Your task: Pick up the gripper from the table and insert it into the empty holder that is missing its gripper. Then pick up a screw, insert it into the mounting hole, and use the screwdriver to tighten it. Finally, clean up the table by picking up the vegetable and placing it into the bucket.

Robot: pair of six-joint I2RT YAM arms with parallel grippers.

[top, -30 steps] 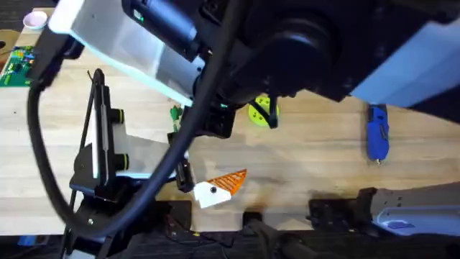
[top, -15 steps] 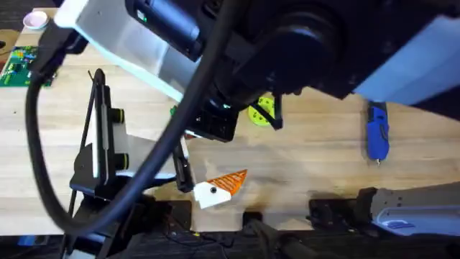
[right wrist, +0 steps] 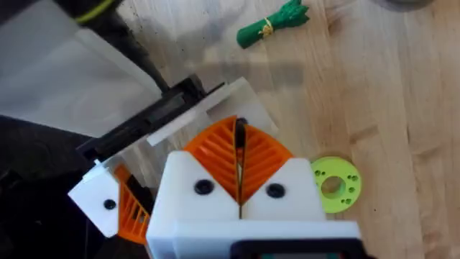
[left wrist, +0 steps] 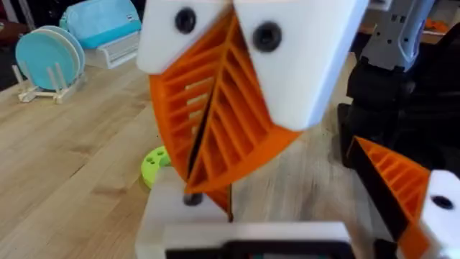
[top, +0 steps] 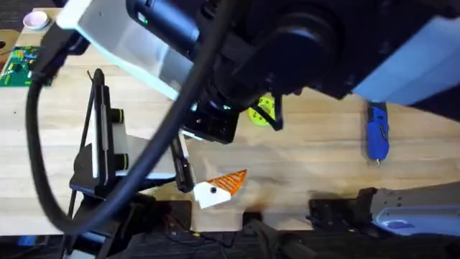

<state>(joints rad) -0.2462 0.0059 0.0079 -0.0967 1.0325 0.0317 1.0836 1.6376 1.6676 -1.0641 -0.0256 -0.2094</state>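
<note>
Both arms blur overhead, hiding the table (top: pixel 323 155); the right claw pressed closed, the left wide open, empty.

My right hand (right wrist: pixel 239 188) sits with its two white fingers pressed together, orange ribbed pads (right wrist: pixel 262 155) meeting along a thin seam. Just past the fingertips I see a flat white and black plate (right wrist: pixel 188 108). Beside the hand lies a bright green disc with holes (right wrist: pixel 335 184) on the wooden tabletop (right wrist: pixel 388 108). Farther out rests the slim green vegetable (right wrist: pixel 272 25). On the hand's other side, a white block with an orange ribbed wedge (right wrist: pixel 113 205).
</note>
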